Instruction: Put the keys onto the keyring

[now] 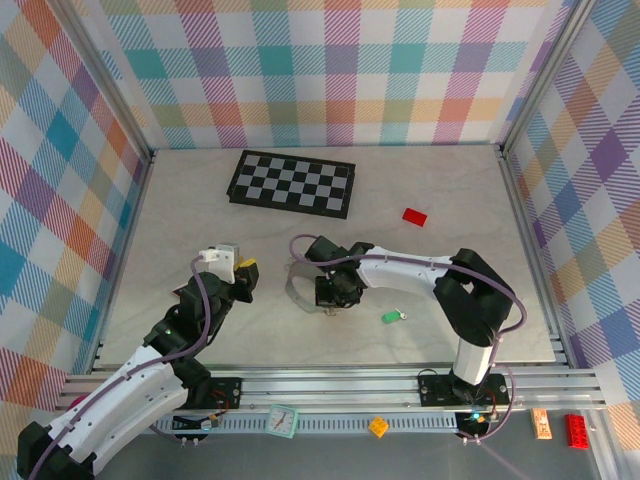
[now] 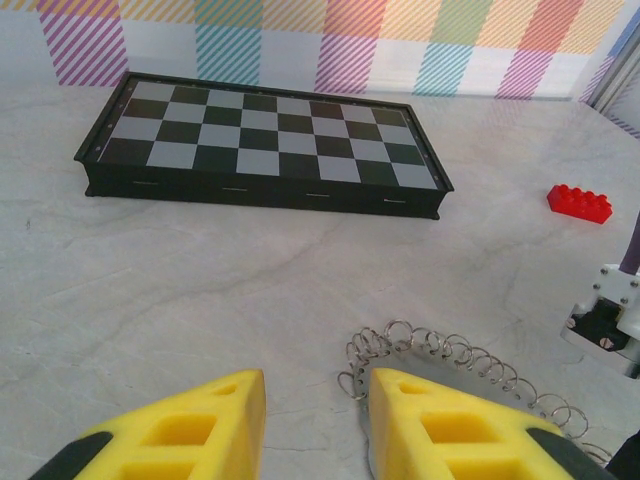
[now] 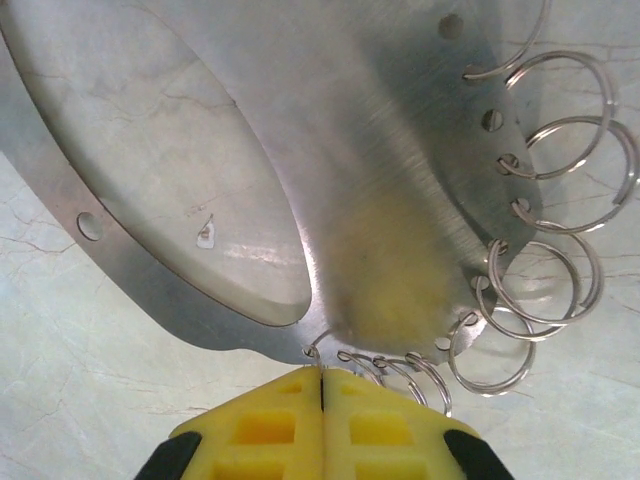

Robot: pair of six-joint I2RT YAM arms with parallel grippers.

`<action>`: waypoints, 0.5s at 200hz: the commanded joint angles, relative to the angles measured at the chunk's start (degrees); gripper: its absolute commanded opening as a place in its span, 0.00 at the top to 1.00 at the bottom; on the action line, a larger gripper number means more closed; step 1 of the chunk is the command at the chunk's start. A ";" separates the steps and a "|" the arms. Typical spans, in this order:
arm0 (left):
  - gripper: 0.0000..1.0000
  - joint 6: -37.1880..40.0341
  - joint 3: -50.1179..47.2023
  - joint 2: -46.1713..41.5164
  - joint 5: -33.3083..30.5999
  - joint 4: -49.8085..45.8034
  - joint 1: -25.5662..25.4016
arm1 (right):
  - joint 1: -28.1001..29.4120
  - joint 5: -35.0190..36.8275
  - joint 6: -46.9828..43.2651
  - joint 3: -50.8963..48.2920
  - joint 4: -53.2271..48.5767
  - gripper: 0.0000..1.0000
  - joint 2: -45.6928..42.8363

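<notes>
right gripper (image 3: pixel 322 378): yellow pads pressed together, pinching a small split ring at the 6 o'clock rim of the keyring (image 3: pixel 380 150). in the wrist view the ring reads as a flat metal band, with small split rings strung along its edge from 5 o'clock up to 2 o'clock. you grip one of those rings, probably for threading. cannot tell if the band is lifted off the table (image 1: pixel 200 210).

left gripper (image 2: pixel 318 380): pads spread, nothing between them. the chain of small rings lies just ahead at 1 o'clock. judgement: it's placed there to steady or take the ring's far side.

top view: the ring sits mid-table, 10 o'clock of your right gripper, with the left gripper near but apart at the ring's 9 o'clock.

green key (image 1: pixel 392 316): loose on the table, 4 o'clock of the right gripper, near. not yet on the ring.

chequered board (image 1: pixel 290 182) at 12 o'clock and red brick (image 1: pixel 414 216) at 1 o'clock are both well apart.
</notes>
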 commanded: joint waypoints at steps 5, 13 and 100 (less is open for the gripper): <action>0.68 -0.27 -0.25 -0.82 -0.95 -0.20 -0.11 | 0.30 -2.30 0.52 0.66 0.72 0.99 1.12; 0.68 -0.27 -0.25 -0.83 -0.95 -0.16 -0.03 | 0.28 -2.77 0.81 0.40 1.07 0.98 1.17; 0.68 -0.36 -0.25 -1.27 -1.21 -0.52 -0.11 | 0.29 -4.85 2.57 -0.98 2.51 0.86 1.92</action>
